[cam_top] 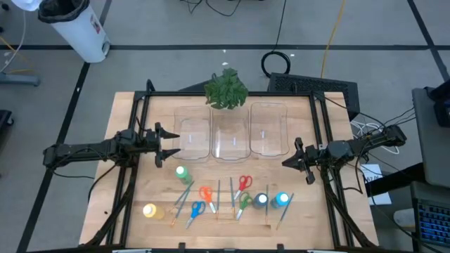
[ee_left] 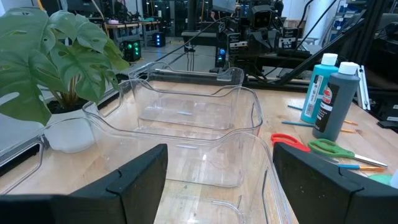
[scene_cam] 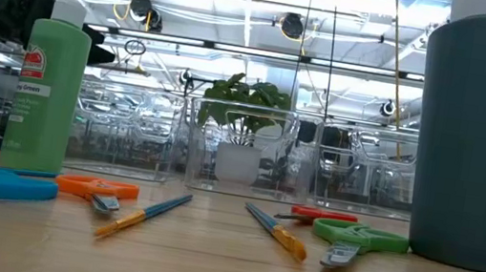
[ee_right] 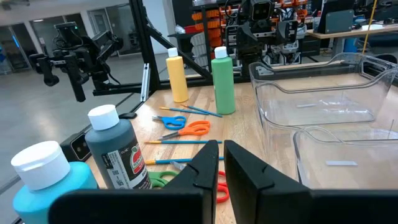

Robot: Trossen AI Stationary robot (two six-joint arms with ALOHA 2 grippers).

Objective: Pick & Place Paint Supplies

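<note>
I read this as the very start: nothing is in hand and all the paint supplies lie on the near half of the table, while the three clear bins (cam_top: pixel 230 131) by the plant (cam_top: pixel 226 89) look bare. My left gripper (cam_top: pixel 171 142) hovers at the left end of the bin row with its fingers spread wide and nothing between them. My right gripper (cam_top: pixel 287 163) waits near the right-hand bin, fingers pinched together on nothing.

The supplies sit in a loose cluster between the arms. The green bottle (cam_top: pixel 181 173) stands closest to the left gripper, the yellow bottle (cam_top: pixel 150 210) nearer the front left. The orange scissors (cam_top: pixel 206 194), blue scissors (cam_top: pixel 197 209), red scissors (cam_top: pixel 243 183) and green scissors (cam_top: pixel 244 201) lie in the middle, with thin brushes (cam_top: pixel 184 195) angled among them. The dark blue bottle (cam_top: pixel 261 200) and light blue bottle (cam_top: pixel 282 199) stand just beside each other on the right.

Next I judge one arm has to come down over a piece; the green bottle suits the already wide left gripper, while the right would need to spread first.

As for writing, the green bottle's label seems to say "Green" under a red emblem in the low view; the other labels carry a similar red mark, but I can't read them.
</note>
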